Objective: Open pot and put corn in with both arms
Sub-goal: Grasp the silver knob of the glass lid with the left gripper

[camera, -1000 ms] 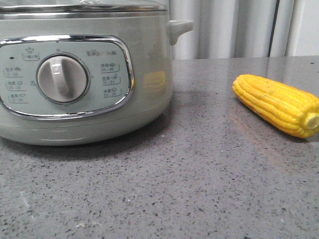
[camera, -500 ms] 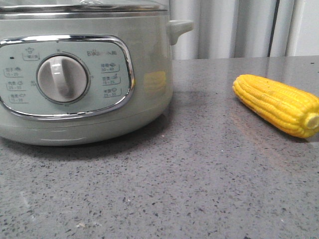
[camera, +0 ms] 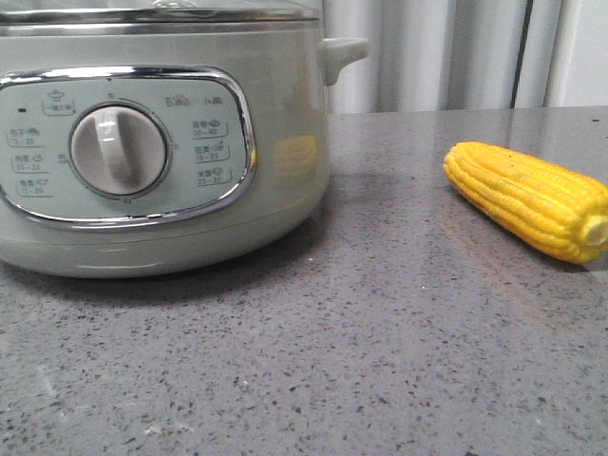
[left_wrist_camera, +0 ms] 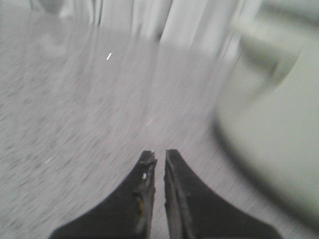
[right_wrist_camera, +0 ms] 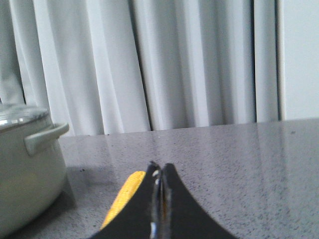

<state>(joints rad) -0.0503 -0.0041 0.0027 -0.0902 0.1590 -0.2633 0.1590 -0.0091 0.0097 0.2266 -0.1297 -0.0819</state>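
Observation:
The pale-green pot point(camera: 161, 142) stands at the left of the front view, its glass lid point(camera: 161, 13) on and its dial point(camera: 119, 150) facing me. The yellow corn point(camera: 532, 199) lies on the counter at the right. Neither gripper shows in the front view. My left gripper point(left_wrist_camera: 160, 155) is shut and empty over the counter, beside the blurred pot point(left_wrist_camera: 274, 114). My right gripper point(right_wrist_camera: 160, 167) is shut and empty, its fingers partly covering the corn point(right_wrist_camera: 124, 196); the pot point(right_wrist_camera: 27, 179) with its side handle point(right_wrist_camera: 46, 138) stands beyond.
The grey speckled counter point(camera: 380, 332) runs back to white curtains point(right_wrist_camera: 149, 64). A white panel point(right_wrist_camera: 299, 55) stands behind at the right.
Nothing has visibly changed in the front view; pot and corn stay put.

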